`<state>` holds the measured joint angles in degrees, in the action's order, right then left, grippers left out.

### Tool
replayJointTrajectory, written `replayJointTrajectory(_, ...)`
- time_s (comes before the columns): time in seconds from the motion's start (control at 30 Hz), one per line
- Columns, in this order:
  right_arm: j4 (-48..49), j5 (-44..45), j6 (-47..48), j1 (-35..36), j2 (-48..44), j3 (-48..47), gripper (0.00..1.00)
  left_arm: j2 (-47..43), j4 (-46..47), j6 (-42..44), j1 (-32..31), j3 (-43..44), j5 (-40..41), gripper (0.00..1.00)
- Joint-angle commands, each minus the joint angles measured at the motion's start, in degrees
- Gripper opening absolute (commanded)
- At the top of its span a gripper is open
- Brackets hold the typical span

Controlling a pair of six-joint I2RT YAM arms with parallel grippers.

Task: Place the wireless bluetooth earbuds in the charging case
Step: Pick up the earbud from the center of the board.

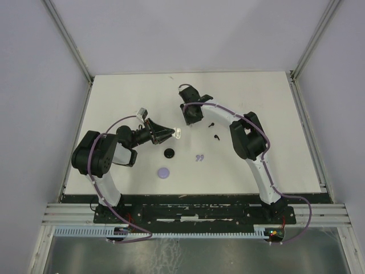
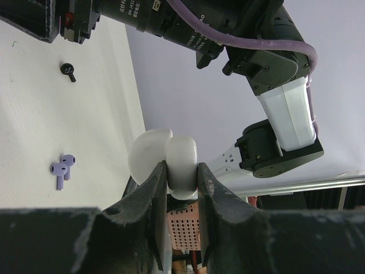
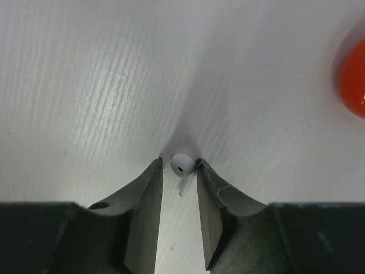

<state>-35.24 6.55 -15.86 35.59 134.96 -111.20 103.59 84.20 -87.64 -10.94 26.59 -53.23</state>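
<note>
white tabletop [image 3: 85,85] bears a white earbud [image 3: 182,164] between narrow, unclamped jaws of the right gripper [image 3: 179,169], stem toward 6 o'clock; left gripper [image 2: 182,178] clamps the charging case [image 2: 171,157].

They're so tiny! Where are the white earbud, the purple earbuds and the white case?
white earbud [image 3: 181,164]: right wrist view, its round head.
purple earbuds [image 2: 59,169]: left wrist view, the left bud's head.
white case [image 2: 182,165]: left wrist view, the clamped half.

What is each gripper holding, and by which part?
Left gripper: the white charging case, open, clamped across one half. Right gripper: its fingers flank the head of a white earbud on the table; a firm grip cannot be told.
</note>
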Motion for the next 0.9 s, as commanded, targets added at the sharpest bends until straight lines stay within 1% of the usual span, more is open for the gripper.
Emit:
replayJointTrajectory(0.0, -0.59, 0.96, -0.5, -0.04, 0.69, -2.4, 0.36, 0.69, 5.06, -1.75, 0.47, -0.15, -1.54, 0.03)
replayJointTrajectory(0.03, -0.73, 1.01, -0.49, -0.05, 0.66, -2.44, 0.35, 0.73, 5.03, -1.75, 0.4, -0.16, -1.58, 0.03)
replayJointTrajectory(0.1, -0.9, 1.09, -0.53, -0.11, 0.75, -2.57, 0.28, 0.82, 5.21, -1.75, 0.47, -0.18, -1.59, 0.03)
replayJointTrajectory(0.2, -0.91, 1.31, -0.41, -0.15, 0.66, -2.62, 0.23, 1.03, 5.19, -1.71, 0.47, -0.13, -1.55, 0.03)
replayJointTrajectory(0.27, -0.69, 1.55, -0.33, -0.3, 0.34, -2.51, 0.16, 1.29, 5.26, -1.62, 0.43, -0.17, -1.63, 0.03)
replayJointTrajectory(0.3, 0.15, 1.68, -0.13, -0.28, -0.27, -1.75, 0.15, 1.45, 5.27, -1.57, 0.39, -0.23, -1.58, 0.03)
replayJointTrajectory(0.4, 7.01, 2.02, 0.94, -0.43, -4.15, 3.79, 0.13, 2.05, 5.33, -1.57, 0.52, -0.35, -1.54, 0.03)
replayJointTrajectory(0.63, 24.72, 3.68, 2.94, -0.52, -18.34, 19.61, 0.08, 2.75, 5.22, -1.57, 0.23, -0.18, -1.34, 0.03)
replayJointTrajectory(0.8, 39.24, 2.66, 5.06, -0.5, -29.13, 33.74, 0.08, 3.29, 3.89, -1.15, -1.14, 0.81, -1.3, 0.03)
replayJointTrajectory(0.87, 46.88, 1.97, 6.01, -0.52, -33.64, 40.8, 0.08, 3.94, 3.74, -1.2, -2.13, 1.48, -1.2, 0.03)
